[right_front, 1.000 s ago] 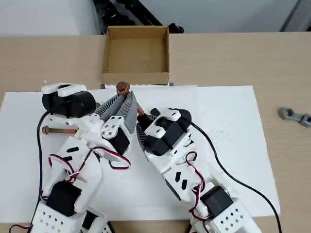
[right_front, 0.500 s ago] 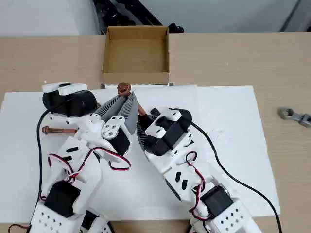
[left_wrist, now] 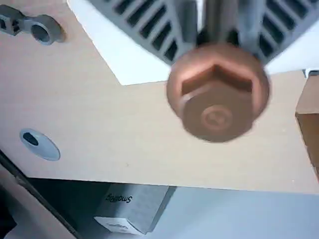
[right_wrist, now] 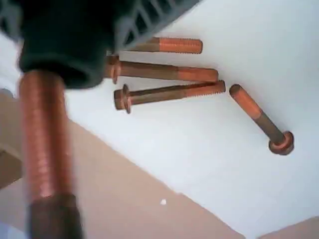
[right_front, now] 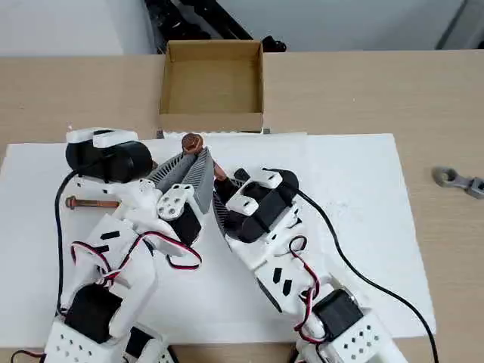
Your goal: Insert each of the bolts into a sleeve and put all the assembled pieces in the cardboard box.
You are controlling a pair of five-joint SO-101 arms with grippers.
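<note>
A copper bolt's hexagonal head [right_front: 191,141] [left_wrist: 218,94] sticks out past my left gripper [right_front: 190,160], which is shut on the shank just below the head, a little short of the cardboard box [right_front: 212,121]. Its threaded end is only at the mouth of a black sleeve [right_wrist: 60,50] held in my right gripper [right_front: 221,185], which is shut on it. Both grippers meet at the sheet's far middle. Several loose bolts [right_wrist: 167,92] lie on the white sheet [right_front: 355,181], and one bolt [right_front: 91,203] shows beside the left arm.
The cardboard box stands open at the table's back, just beyond the sheet's far edge. A grey wrench [right_front: 457,180] [left_wrist: 35,27] lies on the bare wood at the right. The sheet's right half is free.
The left arm has shifted slightly and the bolt head has crept a little toward the near side. Both grips are unchanged.
</note>
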